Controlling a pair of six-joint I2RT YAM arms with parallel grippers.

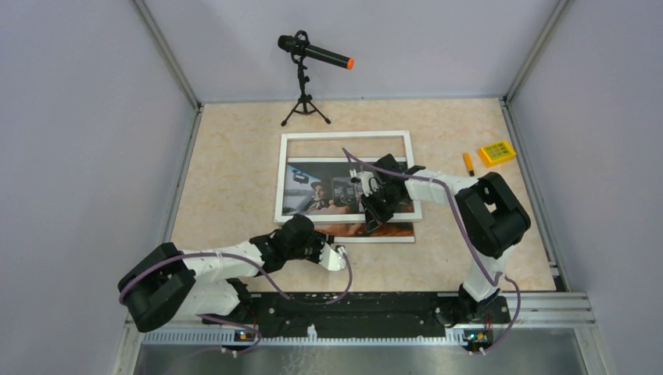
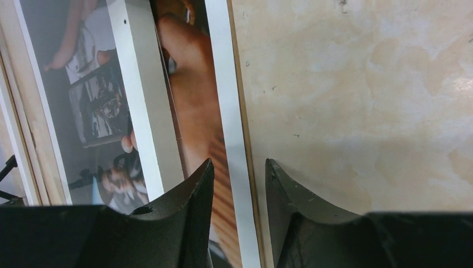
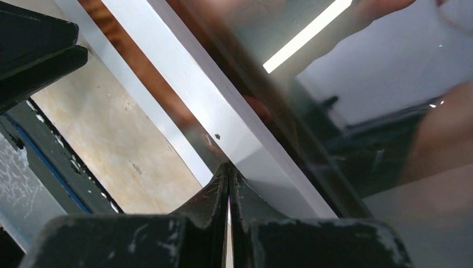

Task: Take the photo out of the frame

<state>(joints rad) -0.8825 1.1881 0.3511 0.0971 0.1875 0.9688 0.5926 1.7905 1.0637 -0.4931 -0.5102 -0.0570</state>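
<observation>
The white-rimmed frame (image 1: 344, 137) lies flat mid-table. The photo (image 1: 383, 231) lies under it and sticks out past its near rim. My right gripper (image 1: 374, 219) is shut, its tips against the frame's near rim (image 3: 184, 95), with reflecting glass (image 3: 362, 100) beyond; I cannot tell whether anything is pinched. My left gripper (image 1: 341, 258) is open at the photo's near edge. In the left wrist view its fingers (image 2: 195, 190) straddle the photo's white border (image 2: 223, 100): one over the orange print (image 2: 192, 106), the other over bare table. The frame rim (image 2: 139, 100) crosses the print.
A microphone on a tripod (image 1: 313, 55) stands at the back. An orange marker (image 1: 468, 162) and a yellow block (image 1: 497, 152) lie at the right. Walls close in on the left and right, and a metal rail (image 1: 352, 303) runs along the near edge.
</observation>
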